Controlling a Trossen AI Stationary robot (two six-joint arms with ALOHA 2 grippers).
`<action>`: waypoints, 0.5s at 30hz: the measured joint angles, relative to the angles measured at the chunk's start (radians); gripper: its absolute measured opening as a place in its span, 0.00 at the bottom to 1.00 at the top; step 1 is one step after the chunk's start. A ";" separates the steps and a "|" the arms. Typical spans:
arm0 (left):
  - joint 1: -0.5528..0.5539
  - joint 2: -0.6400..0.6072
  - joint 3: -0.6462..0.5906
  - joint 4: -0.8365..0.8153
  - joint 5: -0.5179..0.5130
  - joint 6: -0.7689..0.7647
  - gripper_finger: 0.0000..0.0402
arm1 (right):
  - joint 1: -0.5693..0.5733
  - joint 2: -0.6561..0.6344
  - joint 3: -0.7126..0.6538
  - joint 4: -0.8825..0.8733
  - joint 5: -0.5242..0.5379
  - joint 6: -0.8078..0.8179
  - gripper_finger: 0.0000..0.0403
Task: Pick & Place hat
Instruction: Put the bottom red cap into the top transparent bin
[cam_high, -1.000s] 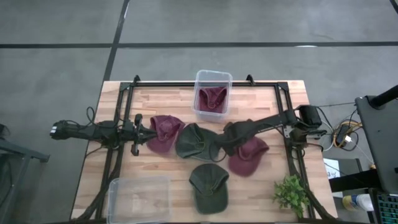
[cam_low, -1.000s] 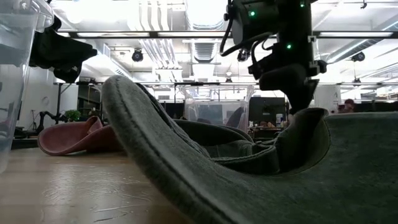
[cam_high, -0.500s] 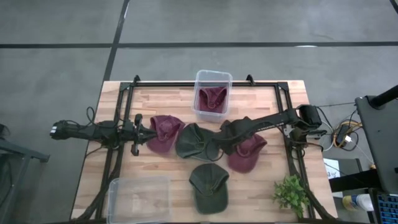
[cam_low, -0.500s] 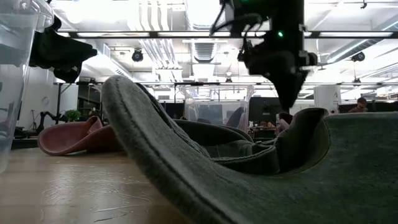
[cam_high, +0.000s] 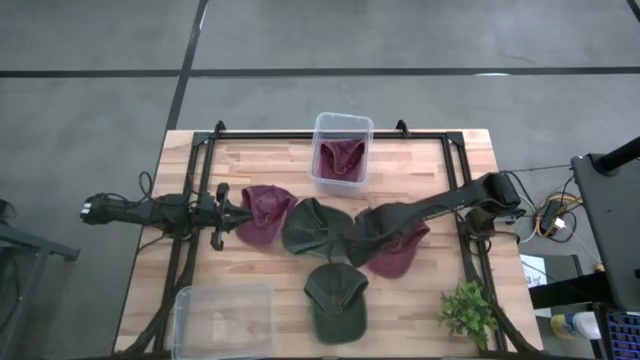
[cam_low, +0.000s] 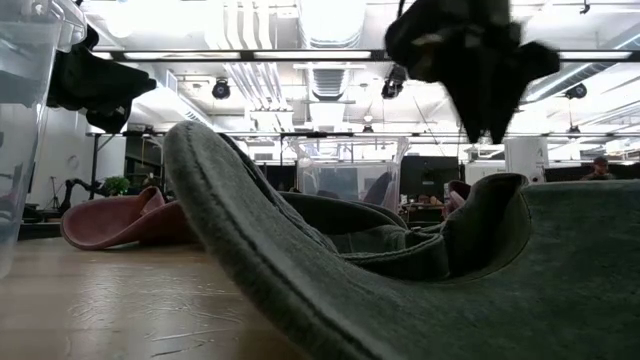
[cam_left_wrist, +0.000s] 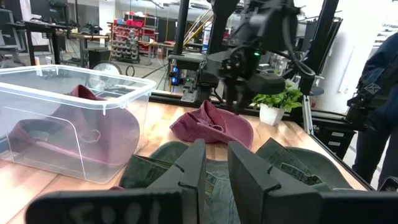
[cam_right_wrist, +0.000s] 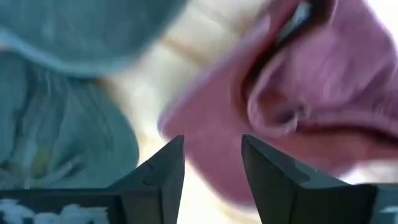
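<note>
Maroon cloth lay under the right gripper (cam_high: 352, 240), reached low across the table, fingers parted and empty over a maroon hat (cam_high: 393, 249). Green hats (cam_high: 312, 227) crowded beside it; the left gripper (cam_high: 228, 213) waited, nearly closed, by another maroon hat (cam_high: 264, 212).

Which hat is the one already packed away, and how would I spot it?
Find the clear plastic bin at the middle of the table's far edge. The maroon hat lies inside it. It is the only hat in a container; the other maroon hats and green ones lie loose on the wood.
</note>
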 joint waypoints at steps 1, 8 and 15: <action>0.000 0.000 0.000 0.000 0.000 0.000 0.15 | 0.017 0.000 0.000 -0.004 -0.012 0.027 0.38; 0.000 0.000 0.000 0.000 0.000 0.000 0.15 | 0.144 0.000 -0.009 -0.015 -0.005 0.245 0.38; 0.000 0.000 0.000 0.000 0.000 0.000 0.15 | 0.260 0.000 -0.048 -0.047 0.063 0.447 0.39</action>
